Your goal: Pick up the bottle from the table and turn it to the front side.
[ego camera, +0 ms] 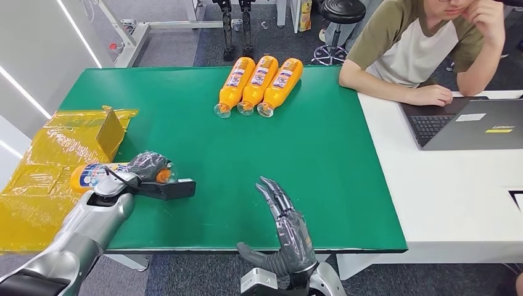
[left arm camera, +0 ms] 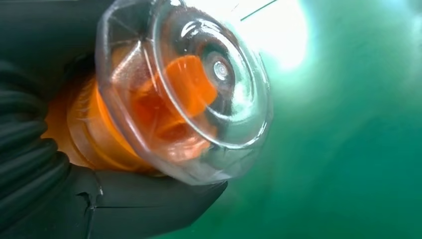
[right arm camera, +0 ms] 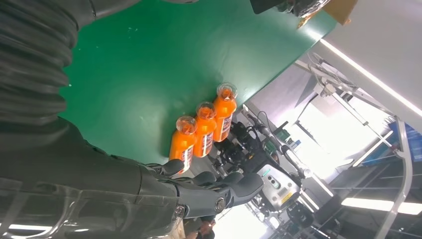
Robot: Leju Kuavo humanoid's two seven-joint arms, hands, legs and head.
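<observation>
Left hand (ego camera: 148,165) grips an orange bottle (ego camera: 92,175) near its neck, at the left edge of the green table (ego camera: 185,135). Bottle lies roughly on its side, body and label over the yellow plastic sheet (ego camera: 37,185), clear cap end pointing toward the table middle. In the left wrist view the clear cap (left arm camera: 199,84) over the orange neck sits close to the camera, dark fingers (left arm camera: 149,204) wrapped beside it, green surface behind; can't tell if the bottle touches the table. A small brown cardboard piece (ego camera: 111,132) stands on the yellow sheet just behind the bottle.

Right hand (ego camera: 287,225) is free, fingers spread and extended, holding nothing, at the near table edge around the middle. Right wrist view shows its dark fingers (right arm camera: 219,191) stretched out and apart.

Three more orange bottles (ego camera: 260,85) lie side by side at the far edge of the table, touching or nearly so, caps facing the robot; also seen in the right wrist view (right arm camera: 204,134).

A white table (ego camera: 444,179) adjoins on the right, with a laptop (ego camera: 469,123) on it. A person (ego camera: 419,43) sits behind it, one hand resting by the laptop.
</observation>
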